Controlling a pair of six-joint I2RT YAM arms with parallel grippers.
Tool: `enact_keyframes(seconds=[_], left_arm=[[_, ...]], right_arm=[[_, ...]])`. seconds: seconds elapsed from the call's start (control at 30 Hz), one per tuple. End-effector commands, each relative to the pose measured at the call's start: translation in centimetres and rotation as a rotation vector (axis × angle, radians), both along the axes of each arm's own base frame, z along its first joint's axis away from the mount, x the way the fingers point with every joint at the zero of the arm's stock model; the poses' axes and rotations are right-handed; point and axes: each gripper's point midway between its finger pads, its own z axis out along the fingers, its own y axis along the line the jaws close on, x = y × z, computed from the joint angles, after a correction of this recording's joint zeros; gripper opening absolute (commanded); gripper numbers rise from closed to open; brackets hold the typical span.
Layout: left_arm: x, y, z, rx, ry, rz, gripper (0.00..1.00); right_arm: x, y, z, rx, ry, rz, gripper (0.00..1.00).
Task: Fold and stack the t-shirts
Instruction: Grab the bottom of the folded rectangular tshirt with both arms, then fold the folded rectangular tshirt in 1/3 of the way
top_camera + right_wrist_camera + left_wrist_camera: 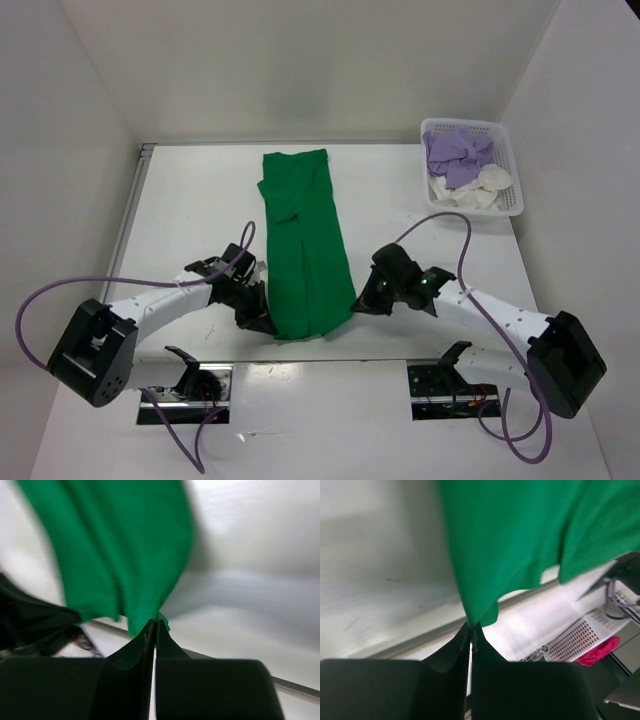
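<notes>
Pinching the near corners of the green t-shirt, the left gripper and right gripper each press their fingers together on cloth. The shirt lies as a long strip mid-table. The lavender t-shirt and cream t-shirt sit in the basket, far right.

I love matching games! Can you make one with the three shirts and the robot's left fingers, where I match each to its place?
Things:
1. green t-shirt
2. purple t-shirt
3. cream-white t-shirt
4. left fingers

Places:
A. in the basket, nearer side
B. pinched shut on the green shirt's near corner
C. laid out long on the middle of the table
D. in the basket, far side

Pairs: 1-C, 2-D, 3-A, 4-B
</notes>
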Motion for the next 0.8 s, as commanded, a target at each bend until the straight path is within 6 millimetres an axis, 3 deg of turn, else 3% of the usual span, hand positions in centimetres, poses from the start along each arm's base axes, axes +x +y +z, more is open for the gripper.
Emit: enact_keyframes(seconds=[0.0,0.1,0.13,0.2,0.23,0.3,0.33,0.4,0.47,0.5,0.6,0.63,0.73,0.77], left_arm=[[2.2,-0.8,3.3,-0.045,-0.068,-0.017,0.00],[4.5,-1.3,5.2,-0.090,-0.109,0.022,0.00],[5.6,-1.0,5.7,-0.099,-0.134,0.050,0.00],[7.5,-0.8,6.5,-0.103,-0.171,0.087,0.00],[9.2,-0.3,7.5,-0.116,-0.212,0.126,0.00],[11.4,0.0,8.0,-0.130,-0.240,0.180,0.00],[12.4,0.3,8.2,-0.134,-0.258,0.200,0.00],[15.0,0.9,8.8,-0.142,-0.294,0.237,0.00],[17.1,1.3,8.9,-0.120,-0.331,0.265,0.00],[18.6,1.1,9.1,-0.115,-0.346,0.269,0.00],[21.2,1.3,8.7,-0.094,-0.365,0.291,0.00],[22.5,1.2,9.4,-0.093,-0.398,0.297,0.00],[24.6,1.7,8.2,-0.056,-0.401,0.324,0.00],[25.5,1.5,8.5,-0.062,-0.417,0.325,0.00]], right_arm=[[4.1,0.6,5.5,0.000,-0.167,-0.029,0.00],[6.6,2.3,6.8,-0.020,-0.197,0.005,0.00],[7.7,3.2,8.2,-0.002,-0.229,0.011,0.00],[9.7,3.6,8.0,-0.038,-0.255,0.015,0.00],[11.6,3.8,9.3,-0.024,-0.291,-0.006,0.00],[13.5,3.9,8.6,-0.054,-0.293,0.000,0.00],[15.2,3.8,9.4,-0.046,-0.321,-0.020,0.00],[17.2,3.6,8.1,-0.073,-0.311,-0.028,0.00],[19.5,3.3,8.4,-0.088,-0.340,-0.041,0.00],[20.2,3.2,7.3,-0.108,-0.321,-0.039,0.00],[22.6,2.8,7.5,-0.115,-0.346,-0.053,0.00],[23.5,2.8,7.1,-0.121,-0.339,-0.061,0.00],[25.6,2.5,7.0,-0.122,-0.355,-0.067,0.00],[26.4,2.2,6.1,-0.134,-0.348,-0.069,0.00]])
